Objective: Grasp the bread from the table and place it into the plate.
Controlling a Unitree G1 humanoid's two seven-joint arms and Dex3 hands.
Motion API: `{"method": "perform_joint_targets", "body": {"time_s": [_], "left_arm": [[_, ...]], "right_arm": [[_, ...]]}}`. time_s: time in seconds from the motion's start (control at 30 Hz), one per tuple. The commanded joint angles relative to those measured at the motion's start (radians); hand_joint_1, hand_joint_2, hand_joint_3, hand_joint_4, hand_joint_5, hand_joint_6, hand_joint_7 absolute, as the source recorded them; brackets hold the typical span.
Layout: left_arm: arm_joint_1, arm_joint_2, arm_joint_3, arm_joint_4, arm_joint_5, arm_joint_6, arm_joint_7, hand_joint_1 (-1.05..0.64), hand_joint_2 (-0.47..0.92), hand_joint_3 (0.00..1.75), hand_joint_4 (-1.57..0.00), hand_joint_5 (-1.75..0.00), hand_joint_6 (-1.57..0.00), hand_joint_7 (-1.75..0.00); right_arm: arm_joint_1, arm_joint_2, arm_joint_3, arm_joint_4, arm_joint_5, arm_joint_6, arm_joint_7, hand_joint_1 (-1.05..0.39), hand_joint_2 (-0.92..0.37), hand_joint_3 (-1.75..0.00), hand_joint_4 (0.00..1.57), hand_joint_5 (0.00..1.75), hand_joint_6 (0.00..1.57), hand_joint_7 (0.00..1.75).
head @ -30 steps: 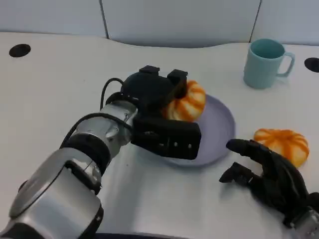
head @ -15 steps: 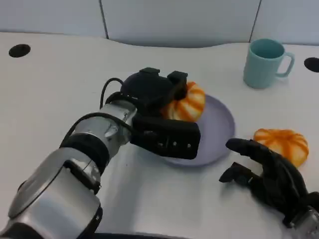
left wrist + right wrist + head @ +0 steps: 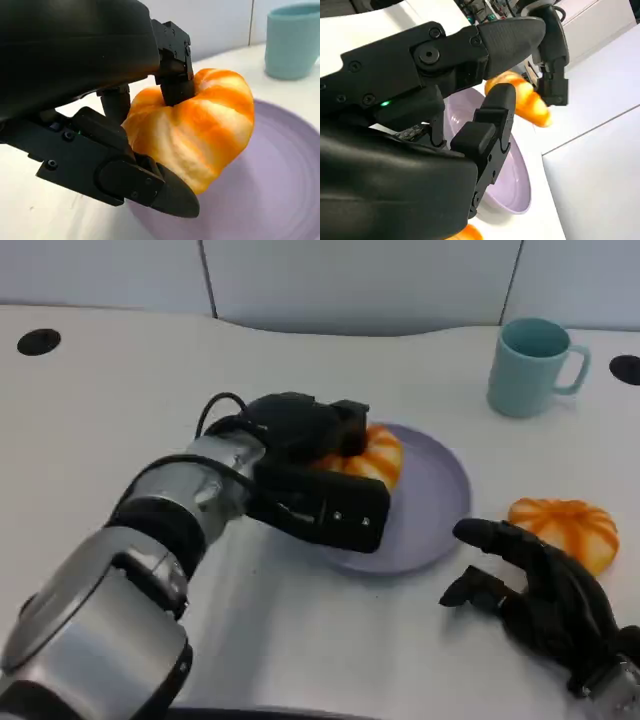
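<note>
Orange-and-cream striped bread (image 3: 375,455) has dropped a bit lower in the frame compared to a second ago, so it now sits down close over the left part of the lilac plate (image 3: 440,502), near the middle of the head view. To me that reads as the placing step nearly done, with only the let-go left. The left hand (image 3: 315,465) comes in from the lower left on its silver forearm and holds the bread, fingers (image 3: 172,65) wrapped over the top and the thumb underneath in the left wrist view; can't tell if the bread is actually touching the plate yet. The right hand (image 3: 535,595) sits at lower right, holding nothing, fingers loosely apart, just beside a second bread (image 3: 565,530) on the white table (image 3: 120,410). Teal mug (image 3: 535,365) at upper right.
</note>
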Motion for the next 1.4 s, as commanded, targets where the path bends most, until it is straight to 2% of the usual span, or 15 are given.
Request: {"method": "perform_joint_targets", "body": {"time_s": [0.03,0.3,0.63,1.23,1.3,1.33,1.37,1.4], "left_arm": [[-0.045,0.029,0.018,-0.032,-0.024,-0.004,-0.072,-0.95,0.92,0.08,-0.15,-1.53,-0.11,-1.36],[-0.059,0.049,0.028,-0.07,-0.043,0.003,-0.153,-0.96,0.92,0.06,-0.15,-1.56,-0.12,-1.37],[-0.049,0.053,0.025,-0.085,-0.042,-0.003,-0.135,-0.92,0.92,0.05,-0.06,-1.49,-0.14,-1.31],[-0.043,0.051,0.024,-0.089,-0.044,-0.018,-0.136,-0.92,0.92,0.05,-0.05,-1.51,-0.15,-1.3],[-0.036,0.047,0.022,-0.092,-0.046,-0.037,-0.136,-0.89,0.92,0.1,-0.04,-1.42,-0.03,-1.14],[-0.034,0.047,0.022,-0.093,-0.046,-0.041,-0.136,-0.88,0.92,0.1,-0.04,-1.41,-0.02,-1.12],[-0.035,0.046,0.018,-0.092,-0.041,-0.042,-0.13,-0.88,0.92,0.11,-0.04,-1.4,-0.01,-1.11],[-0.035,0.046,0.015,-0.092,-0.036,-0.042,-0.126,-0.89,0.92,0.12,-0.01,-1.25,-0.09,-1.1]], "right_arm": [[0.026,-0.007,-0.005,0.021,-0.006,0.02,-0.012,-0.43,-0.92,-0.13,0.68,1.21,0.86,0.41],[0.026,-0.005,0.001,0.018,-0.014,0.013,-0.017,-0.44,-0.92,-0.14,0.68,1.19,0.86,0.41],[0.027,-0.007,0.004,0.012,-0.014,0.013,-0.015,-0.45,-0.92,-0.15,0.68,1.2,0.86,0.42],[0.028,-0.004,0.004,0.013,-0.015,0.01,-0.017,-0.45,-0.92,-0.15,0.68,1.2,0.85,0.42],[0.029,-0.002,0.005,0.014,-0.016,0.007,-0.021,-0.44,-0.92,-0.15,0.68,1.2,0.85,0.42],[0.03,-0.001,0.005,0.015,-0.016,0.006,-0.021,-0.44,-0.92,-0.15,0.68,1.2,0.85,0.42],[0.027,-0.002,0.002,0.02,-0.013,0.01,-0.019,-0.44,-0.92,-0.15,0.68,1.21,0.85,0.42],[0.026,-0.002,0.0,0.024,-0.011,0.012,-0.017,-0.44,-0.92,-0.14,0.68,1.2,0.85,0.42]]}}
